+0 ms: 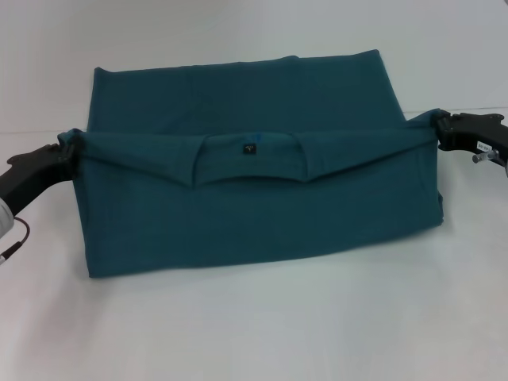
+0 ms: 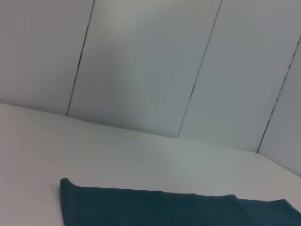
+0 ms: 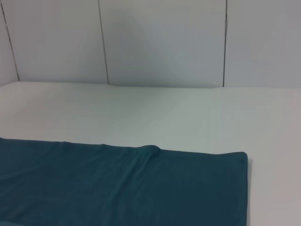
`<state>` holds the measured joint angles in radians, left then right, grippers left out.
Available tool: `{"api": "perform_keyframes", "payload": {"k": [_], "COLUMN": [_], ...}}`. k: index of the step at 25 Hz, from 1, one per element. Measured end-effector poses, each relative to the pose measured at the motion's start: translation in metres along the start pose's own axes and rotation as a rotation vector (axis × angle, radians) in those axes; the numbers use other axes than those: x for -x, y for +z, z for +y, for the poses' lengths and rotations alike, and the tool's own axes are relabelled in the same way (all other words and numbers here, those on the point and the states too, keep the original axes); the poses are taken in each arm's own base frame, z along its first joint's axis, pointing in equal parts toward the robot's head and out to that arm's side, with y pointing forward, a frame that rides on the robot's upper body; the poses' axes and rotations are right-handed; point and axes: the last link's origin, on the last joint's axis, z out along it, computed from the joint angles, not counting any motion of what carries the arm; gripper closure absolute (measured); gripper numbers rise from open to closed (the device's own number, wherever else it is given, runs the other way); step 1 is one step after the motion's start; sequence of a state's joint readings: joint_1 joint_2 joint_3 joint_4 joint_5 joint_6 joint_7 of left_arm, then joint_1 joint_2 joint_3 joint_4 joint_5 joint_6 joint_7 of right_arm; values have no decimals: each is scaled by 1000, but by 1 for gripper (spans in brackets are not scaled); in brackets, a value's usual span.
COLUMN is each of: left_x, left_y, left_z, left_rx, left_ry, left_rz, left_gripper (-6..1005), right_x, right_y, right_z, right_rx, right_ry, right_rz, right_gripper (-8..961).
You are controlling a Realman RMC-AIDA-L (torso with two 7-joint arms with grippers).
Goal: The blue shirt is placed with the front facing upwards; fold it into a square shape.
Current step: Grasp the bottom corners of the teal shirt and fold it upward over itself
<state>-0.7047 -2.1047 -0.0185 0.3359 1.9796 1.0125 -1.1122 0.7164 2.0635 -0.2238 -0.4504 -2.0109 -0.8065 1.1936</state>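
One blue shirt point(image 1: 262, 214) on my white desk point(image 1: 254, 333), long axis running left to right, collar and neck label point(image 1: 250, 148) on the raised fold facing me. Two tools: left tool point(image 1: 65, 151) pinching the fold's left corner, right tool point(image 1: 436, 127) pinching its right corner, both pressed together on fabric.

The blue shirt point(image 1: 262, 214) is plain dark teal, with a small dark label point(image 1: 251, 148) at the collar. The table point(image 1: 254, 333) is white. Both grippers are black.
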Motion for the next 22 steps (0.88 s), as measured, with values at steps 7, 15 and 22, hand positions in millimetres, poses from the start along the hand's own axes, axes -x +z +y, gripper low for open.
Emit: {"api": "perform_keyframes", "payload": {"k": [7, 15, 22], "left_x": [2, 1, 1], "left_y": [2, 6, 10], "left_z": [2, 3, 6], "left_rx": [-4, -10, -10], "left_ry": [-4, -1, -2], "left_rz": [-5, -12, -18], "left_gripper": [960, 959, 960], "right_x": [0, 1, 3], "right_y": [6, 11, 12], "right_z": [6, 9, 7], "right_rx": [3, -7, -14], "right_ry": [-6, -15, -23], "right_rz": [11, 26, 28], "right_gripper": [923, 923, 922]}}
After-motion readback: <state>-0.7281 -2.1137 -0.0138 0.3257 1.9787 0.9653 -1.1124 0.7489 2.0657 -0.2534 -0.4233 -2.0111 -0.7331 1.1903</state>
